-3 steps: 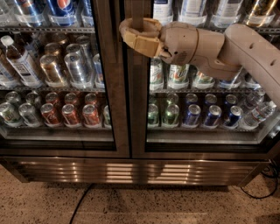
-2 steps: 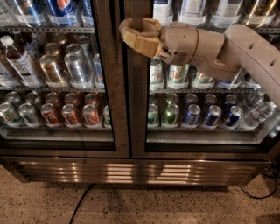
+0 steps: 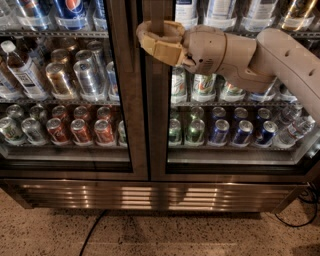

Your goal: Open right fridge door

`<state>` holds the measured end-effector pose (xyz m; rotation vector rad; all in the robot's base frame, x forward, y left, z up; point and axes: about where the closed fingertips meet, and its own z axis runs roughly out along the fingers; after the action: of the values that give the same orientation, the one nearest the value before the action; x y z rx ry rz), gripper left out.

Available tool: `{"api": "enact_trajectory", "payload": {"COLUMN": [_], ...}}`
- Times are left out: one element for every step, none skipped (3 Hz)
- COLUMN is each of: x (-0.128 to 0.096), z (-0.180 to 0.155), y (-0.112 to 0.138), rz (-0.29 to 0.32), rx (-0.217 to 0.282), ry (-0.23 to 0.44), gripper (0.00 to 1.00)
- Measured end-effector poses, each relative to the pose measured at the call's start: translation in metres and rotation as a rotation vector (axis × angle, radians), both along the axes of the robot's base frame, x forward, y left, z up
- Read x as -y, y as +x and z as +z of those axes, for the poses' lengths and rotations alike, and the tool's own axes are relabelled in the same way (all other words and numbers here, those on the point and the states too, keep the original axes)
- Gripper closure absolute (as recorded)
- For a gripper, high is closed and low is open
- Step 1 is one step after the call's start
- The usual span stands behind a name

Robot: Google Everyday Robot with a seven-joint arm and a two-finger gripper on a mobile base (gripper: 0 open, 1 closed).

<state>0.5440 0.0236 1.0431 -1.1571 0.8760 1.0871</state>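
Note:
The right fridge door [image 3: 235, 167] is a glass pane in a dark metal frame, with green-and-white cans and blue cans behind it. It sits flush with the twin door beside it. A vertical handle bar [image 3: 157, 11] runs down its left edge. My tan gripper [image 3: 151, 37] is at that bar near the top of the view. Its two fingers wrap around the bar from the right, shut on it. My arm [image 3: 280, 55] reaches in from the upper right, across the glass.
The left glass door [image 3: 65, 100] shows red and copper cans and bottles. A metal grille [image 3: 155, 195] runs under both doors. A black cable [image 3: 92, 231] lies on the speckled floor at lower left, and another cable [image 3: 305, 215] at lower right.

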Motion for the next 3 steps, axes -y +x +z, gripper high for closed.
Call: {"api": "enact_trajectory", "payload": {"x": [0.0000, 0.0036, 0.0079], "z": [0.0000, 0.0042, 0.0049], "y": [0.0000, 0.0026, 0.0035], "rz": [0.000, -0.013, -0.029], "rx": [0.000, 0.002, 0.001], "ry": [0.000, -0.016, -0.016], "gripper": [1.00, 1.00, 1.00]}}
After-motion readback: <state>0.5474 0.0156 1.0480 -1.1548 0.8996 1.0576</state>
